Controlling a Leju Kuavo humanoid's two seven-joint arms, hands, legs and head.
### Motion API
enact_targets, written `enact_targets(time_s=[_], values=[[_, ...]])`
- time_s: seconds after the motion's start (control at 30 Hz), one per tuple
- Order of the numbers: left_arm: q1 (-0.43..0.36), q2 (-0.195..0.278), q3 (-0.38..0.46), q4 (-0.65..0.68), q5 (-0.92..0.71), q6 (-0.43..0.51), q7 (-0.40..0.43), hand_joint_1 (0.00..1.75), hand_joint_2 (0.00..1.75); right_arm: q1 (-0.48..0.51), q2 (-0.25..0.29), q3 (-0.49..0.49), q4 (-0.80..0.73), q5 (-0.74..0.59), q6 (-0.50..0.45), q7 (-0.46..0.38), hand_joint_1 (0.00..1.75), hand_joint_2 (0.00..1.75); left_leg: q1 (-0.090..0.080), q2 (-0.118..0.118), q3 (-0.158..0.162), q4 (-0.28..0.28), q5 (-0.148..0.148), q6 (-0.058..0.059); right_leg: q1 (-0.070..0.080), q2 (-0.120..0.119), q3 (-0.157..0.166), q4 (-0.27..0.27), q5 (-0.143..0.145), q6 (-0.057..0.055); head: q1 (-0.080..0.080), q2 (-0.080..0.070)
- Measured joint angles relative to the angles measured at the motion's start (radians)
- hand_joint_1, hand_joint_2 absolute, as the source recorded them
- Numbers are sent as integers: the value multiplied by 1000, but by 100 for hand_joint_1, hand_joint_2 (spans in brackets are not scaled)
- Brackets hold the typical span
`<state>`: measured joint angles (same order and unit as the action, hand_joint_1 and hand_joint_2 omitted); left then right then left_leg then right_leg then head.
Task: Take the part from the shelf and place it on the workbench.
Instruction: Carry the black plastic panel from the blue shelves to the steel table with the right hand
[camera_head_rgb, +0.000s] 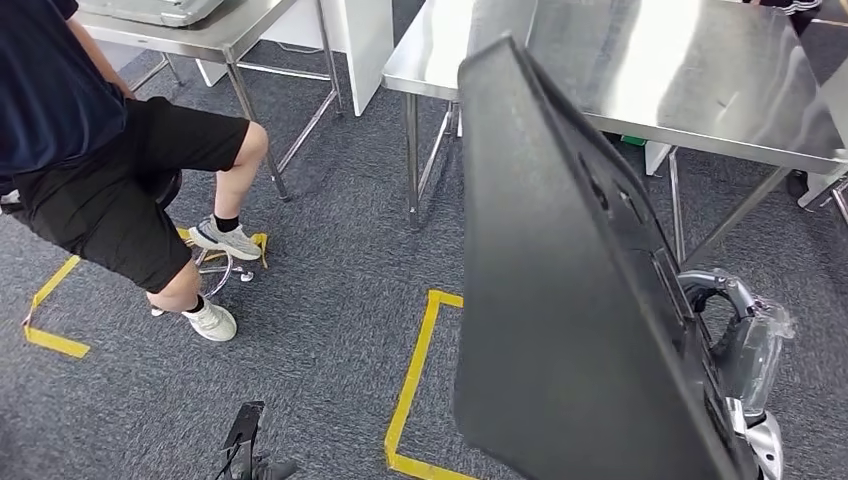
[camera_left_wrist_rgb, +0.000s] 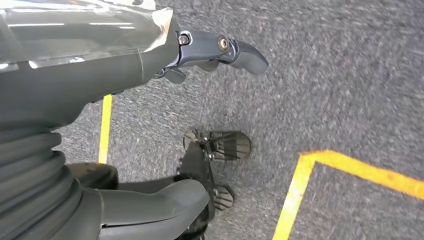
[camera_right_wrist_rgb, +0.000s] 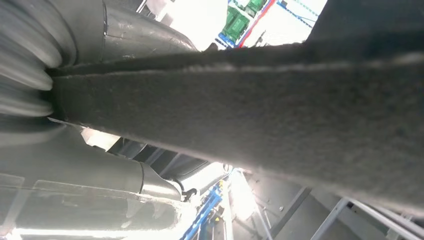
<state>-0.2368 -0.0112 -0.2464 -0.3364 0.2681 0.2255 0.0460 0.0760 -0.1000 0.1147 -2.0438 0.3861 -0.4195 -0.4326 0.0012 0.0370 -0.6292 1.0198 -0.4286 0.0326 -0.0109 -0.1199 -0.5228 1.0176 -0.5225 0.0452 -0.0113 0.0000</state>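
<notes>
Part, a large flat dark panel with a felt-like face and slots near one edge, was held upright and tilted in front of the robot, its long axis running from low near the body up and away toward the workbench. The right hand gripped the panel's right edge from behind; the right wrist view showed the fuzzy panel edge passing between the thumb and the grey hand cover, so the hold appeared firm, though the fingers themselves were hidden. The left hand hung low over the floor, fingers apart and holding nothing, well apart from the panel. The right hand alone therefore carried the load, and the panel's top corner already overlapped the near edge of the stainless workbench in the head view; whether it stood above the surface or short of it could not be told. In the inspector's judgement the part was off the shelf and in transit, and the coming move would call for carrying it forward and laying it flat onto the bare steel top. The floor was grey carpet marked with yellow tape. A seated person in dark shorts was at the left, beside a second steel table, clear of the panel's path.
</notes>
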Motion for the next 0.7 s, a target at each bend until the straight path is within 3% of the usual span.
enact_targets(time_s=[0.03,0.1,0.17,0.2,0.23,0.3,0.33,0.37,0.47,0.53,0.7], values=[[-2,-1,0,-1,-3,1,0,0,175,2,-2,0,-1,0,-6,1,175,175,3,-8,3,-4,2,6,-1,29,-13,27,-15,0,1,0],[-7,-6,2,-4,-7,2,0,0,175,9,-8,1,-2,0,-20,5,175,175,5,-23,6,-8,3,15,-3,95,-72,145,-65,-6,5,0],[-8,-12,7,-6,-11,1,0,0,175,16,-13,1,-2,-3,-30,14,175,175,3,-40,7,-8,1,19,-3,114,-143,268,-101,-7,8,0],[-7,-15,10,-7,-13,1,0,0,175,18,-14,1,-2,-5,-33,18,175,175,3,-48,8,-7,0,19,-4,116,-159,282,-96,-1,8,0],[-6,-18,13,-7,-15,0,0,0,175,19,-15,1,-2,-6,-36,22,175,175,3,-56,9,-7,-1,18,-5,116,-156,255,-74,8,8,0],[-6,-21,17,-8,-17,-1,0,0,175,19,-17,2,-2,-8,-40,26,175,175,4,-70,14,-6,-4,13,-10,117,-104,116,-3,27,10,0],[-6,-22,19,-8,-17,-1,0,0,175,19,-17,2,-1,-9,-41,27,175,175,2,-75,16,-5,-6,9,-10,119,-78,54,24,30,11,0],[-6,-23,21,-9,-17,0,0,0,175,19,-17,2,-1,-9,-42,28,175,175,-1,-78,16,-4,-8,5,-11,120,-60,14,42,25,11,0],[-5,-22,31,-9,-20,0,0,0,175,19,-18,2,-1,-10,-43,30,175,175,-5,-80,14,-2,-10,15,-11,122,-52,-3,51,7,9,0],[-4,-22,37,-10,-23,0,0,0,175,18,-18,2,-1,-12,-44,31,175,175,-5,-78,18,-5,-9,23,-9,122,-51,-3,51,6,8,0],[-4,-24,48,-14,-31,-1,3,0,175,19,-18,2,-1,-13,-47,31,175,175,-4,-75,24,-14,-7,16,-5,123,-50,-3,50,0,7,0]])
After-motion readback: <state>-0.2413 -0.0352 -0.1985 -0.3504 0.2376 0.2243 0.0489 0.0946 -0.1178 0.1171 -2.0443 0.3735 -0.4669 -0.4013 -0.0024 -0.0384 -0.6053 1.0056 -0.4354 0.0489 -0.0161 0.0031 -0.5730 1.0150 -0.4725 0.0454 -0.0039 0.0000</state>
